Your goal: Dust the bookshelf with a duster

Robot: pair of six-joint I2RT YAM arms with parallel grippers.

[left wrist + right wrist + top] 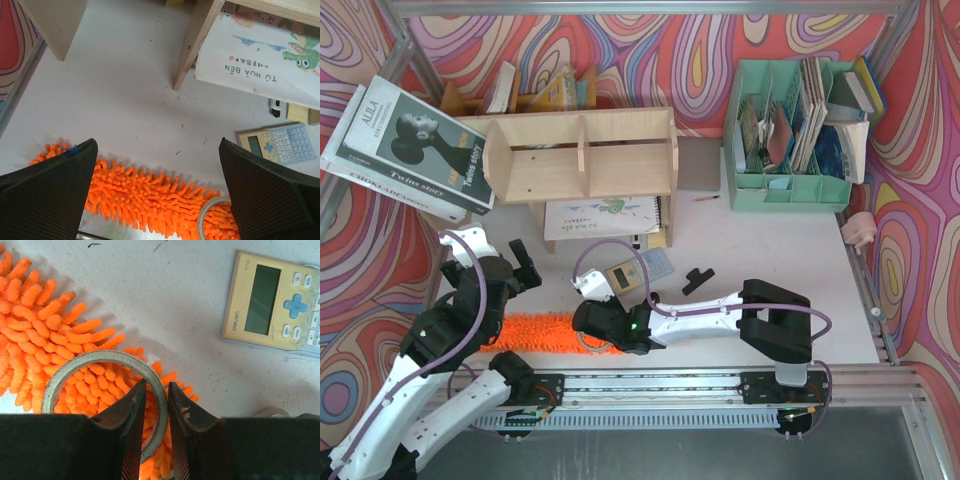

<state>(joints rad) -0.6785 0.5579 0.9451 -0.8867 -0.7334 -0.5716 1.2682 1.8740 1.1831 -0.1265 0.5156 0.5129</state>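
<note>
One duster (535,332) lies flat on the bench (760,250), its long axis running left to right along the near edge, in front of the one bookshelf (580,150). Which end carries the handle, can't tell. One tape ring (97,359) sits on its fluff, and the right gripper (156,412) is clenched on that ring's wall. Left gripper (157,145) hangs above the duster, spread wide. One calculator (272,300) lies nearby.

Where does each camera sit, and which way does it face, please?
Top external: above and behind the bases, looking down on the table and bookshelf; left arm and right arm show.
Left wrist: on the left arm, facing down over the duster toward a bookshelf leg; open left pincer frames it.
Right wrist: low, facing down at a slant; right pincer shut on a tape roll atop the duster.
Shared: both wrist views show the duster, tape roll and calculator.
</note>
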